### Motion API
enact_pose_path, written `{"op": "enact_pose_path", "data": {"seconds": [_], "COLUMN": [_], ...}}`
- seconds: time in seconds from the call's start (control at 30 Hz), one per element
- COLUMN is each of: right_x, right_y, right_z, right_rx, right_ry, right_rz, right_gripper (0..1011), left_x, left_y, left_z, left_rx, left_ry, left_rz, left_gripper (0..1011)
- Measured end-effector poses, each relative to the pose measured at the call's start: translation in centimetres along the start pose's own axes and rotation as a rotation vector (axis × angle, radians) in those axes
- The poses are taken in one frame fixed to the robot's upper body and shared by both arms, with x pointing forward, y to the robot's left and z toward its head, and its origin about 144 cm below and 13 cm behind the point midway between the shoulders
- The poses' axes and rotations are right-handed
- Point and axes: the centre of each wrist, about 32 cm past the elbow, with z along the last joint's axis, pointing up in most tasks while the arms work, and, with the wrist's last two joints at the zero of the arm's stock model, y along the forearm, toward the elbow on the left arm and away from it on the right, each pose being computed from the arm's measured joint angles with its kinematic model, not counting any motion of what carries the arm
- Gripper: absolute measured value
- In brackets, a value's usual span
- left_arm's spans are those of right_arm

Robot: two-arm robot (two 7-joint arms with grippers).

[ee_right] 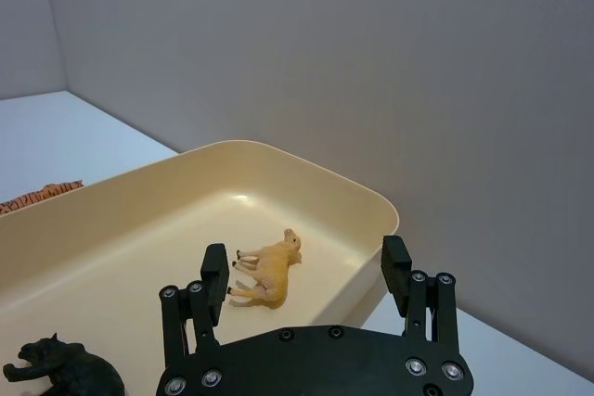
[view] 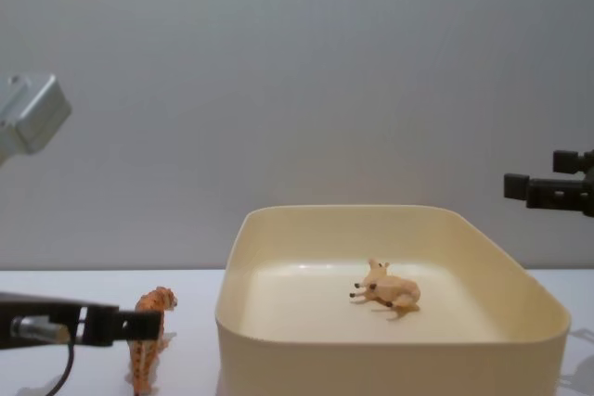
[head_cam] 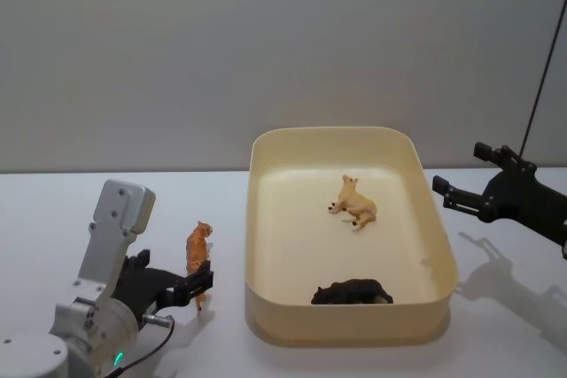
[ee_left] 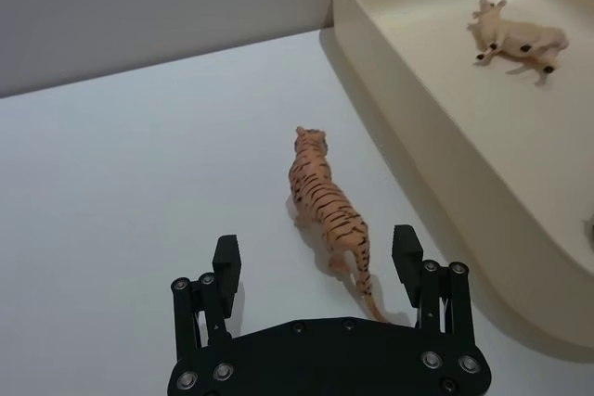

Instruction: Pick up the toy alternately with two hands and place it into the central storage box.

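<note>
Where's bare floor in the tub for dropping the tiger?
Free: tub floor along its left wall, from far corner down to the black animal; a narrower strip by the right wall. Crowded: centre, tan animal, and the near wall. Left gripper, open, straddles the tiger's rear.

Your head view looks forward and down on the table [head_cam: 35, 219], taking in the whole storage box [head_cam: 337, 320]. The chest view sits lower and looks level across the table at the box's near wall. The left wrist view hangs close over the tiger [ee_left: 320, 201] beside the box. The right wrist view looks into the box from its right side. All four share the box.
</note>
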Motion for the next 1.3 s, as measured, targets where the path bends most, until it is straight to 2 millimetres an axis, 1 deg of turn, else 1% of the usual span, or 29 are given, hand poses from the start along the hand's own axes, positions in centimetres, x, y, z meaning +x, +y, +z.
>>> {"op": "enact_pose_path", "data": {"seconds": [0.3, 0.7, 1.03, 1.3], "right_x": [0.0, 0.0, 0.0, 0.0], "right_y": [0.0, -0.1, -0.1, -0.1], "right_z": [0.0, 0.0, 0.0, 0.0], "right_rx": [0.0, 0.0, 0.0, 0.0], "right_ry": [0.0, 0.0, 0.0, 0.0], "right_rz": [-0.001, -0.001, -0.001, -0.001], "right_gripper": [1001, 1001, 1001, 1001], "left_x": [0.7, 1.1, 1.3, 1.4], "left_y": [-1.2, -2.6, -3.0, -3.1], "left_z": [-0.3, -0.4, -0.1, 0.2], "left_rx": [0.052, 0.022, 0.006, 0.045], "left_ry": [0.025, 0.061, 0.074, 0.069], "left_rz": [0.023, -0.002, -0.029, -0.047], "left_gripper": [1001, 1001, 1001, 1001]}}
